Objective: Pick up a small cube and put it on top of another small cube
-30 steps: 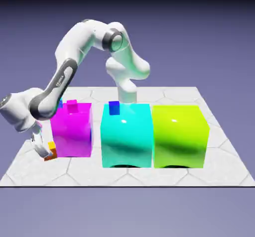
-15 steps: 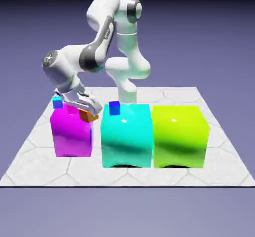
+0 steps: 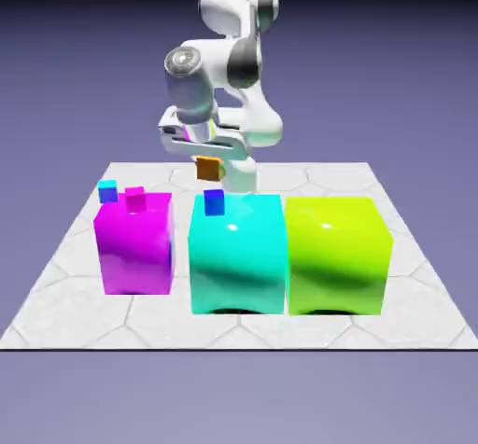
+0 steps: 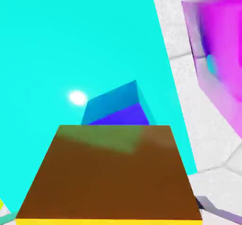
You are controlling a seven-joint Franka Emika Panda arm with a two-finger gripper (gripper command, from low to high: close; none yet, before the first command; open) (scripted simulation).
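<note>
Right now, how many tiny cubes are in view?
4: the orange one held in the fingers; the dark-blue one below it on the big cyan cube; the magenta and light-cyan ones at the big magenta cube. Others may be hidden.

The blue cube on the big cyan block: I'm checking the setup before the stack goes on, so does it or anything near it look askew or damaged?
Nothing looks damaged. The small blue cube sits upright on the big cyan block, though turned relative to its edges in the hand view.
</note>
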